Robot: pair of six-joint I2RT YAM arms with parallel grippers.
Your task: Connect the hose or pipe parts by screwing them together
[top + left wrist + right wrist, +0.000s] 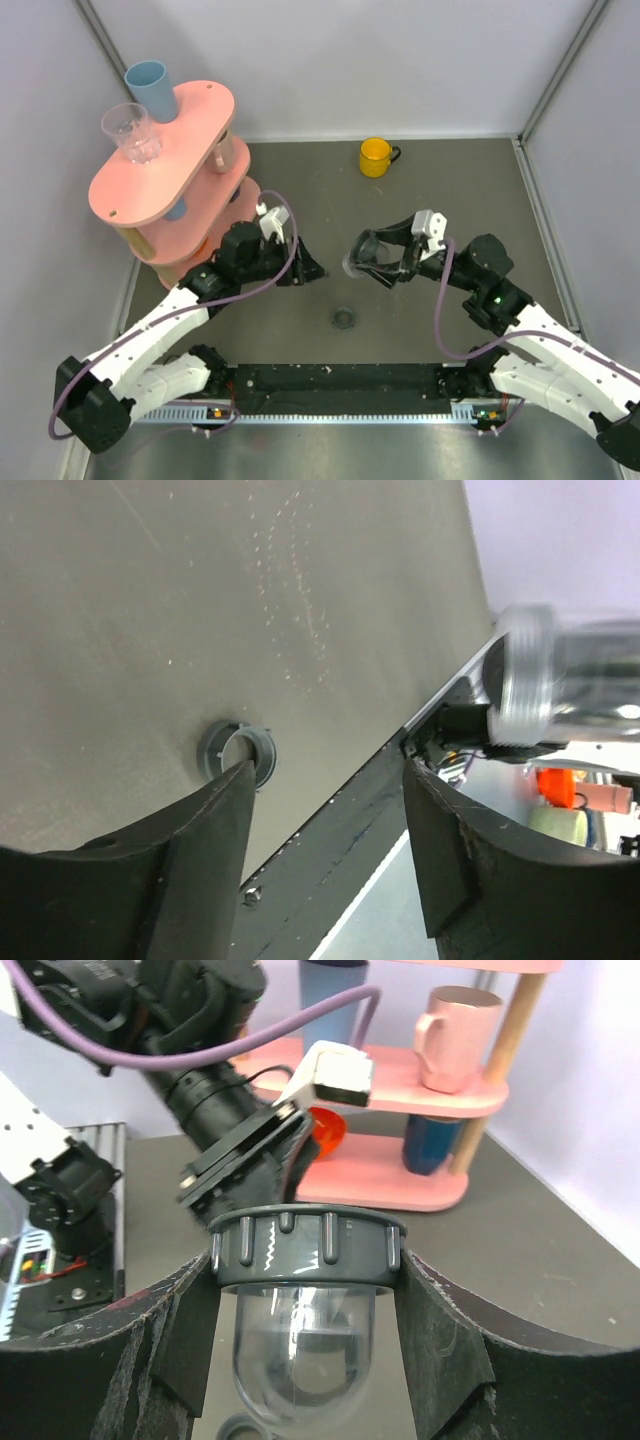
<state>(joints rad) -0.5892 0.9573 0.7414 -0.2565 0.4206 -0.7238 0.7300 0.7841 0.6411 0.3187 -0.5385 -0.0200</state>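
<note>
While the right gripper clamps the clear pipe body aloft, the ring nut lies on the table below that body, so the open, empty left gripper probably must fetch it.

You are working in a robotics lab test cell. A white-and-black left arm and right arm are bolted to a black mounting rail at the near edge of a grey table. Plain pale walls box the table in, and purple cables loop along the arms. What sits here looks to you like staged props: a pink tiered shelf carrying cups, a lone yellow mug and a grey pipe fitting.
</note>
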